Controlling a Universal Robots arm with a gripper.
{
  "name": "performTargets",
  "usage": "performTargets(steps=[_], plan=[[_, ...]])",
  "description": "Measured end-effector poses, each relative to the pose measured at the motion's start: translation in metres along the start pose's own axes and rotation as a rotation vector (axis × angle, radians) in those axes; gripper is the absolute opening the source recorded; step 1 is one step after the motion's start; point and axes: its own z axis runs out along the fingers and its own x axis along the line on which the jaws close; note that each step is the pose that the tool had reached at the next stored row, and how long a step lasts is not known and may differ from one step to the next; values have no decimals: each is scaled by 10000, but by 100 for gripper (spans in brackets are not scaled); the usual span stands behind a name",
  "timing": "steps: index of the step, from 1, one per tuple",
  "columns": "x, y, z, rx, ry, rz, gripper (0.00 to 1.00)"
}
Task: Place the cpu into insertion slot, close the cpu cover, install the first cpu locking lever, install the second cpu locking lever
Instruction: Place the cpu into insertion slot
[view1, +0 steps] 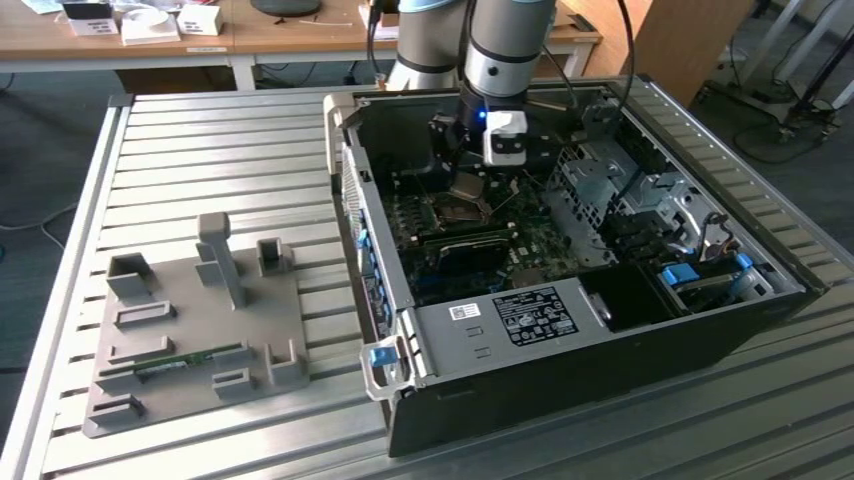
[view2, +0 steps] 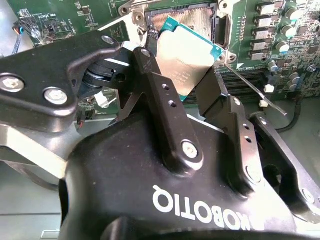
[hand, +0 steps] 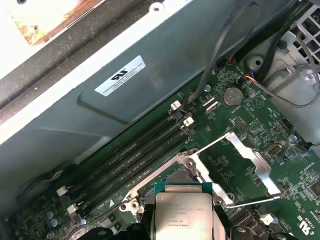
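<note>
The gripper (view2: 181, 69) squeezes the cpu (view2: 189, 50) between its two black fingers (view2: 162, 97). One finger presses on each side edge. The cpu hangs tilted over the insertion slot (view2: 181, 17), and its far corner is above the slot's near edge. I cannot tell if it touches the slot.

The slot is open on top. The cpu cover (hand: 257, 162) lies open beside the slot, not over it. A thin metal lever (view2: 250, 86) sticks out next to the slot, close to one finger.

The long black memory slots (hand: 135, 155) run along another side of the slot. Past them stands the grey case wall (hand: 150, 70).

In the exterior view the arm reaches down into the open computer case (view1: 534, 330). The case walls stand all around the gripper, and the top is open.
</note>
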Motion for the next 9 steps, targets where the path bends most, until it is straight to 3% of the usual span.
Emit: performTargets(steps=[9], plan=[[0,-1,8,-30,-147,1626,54]])
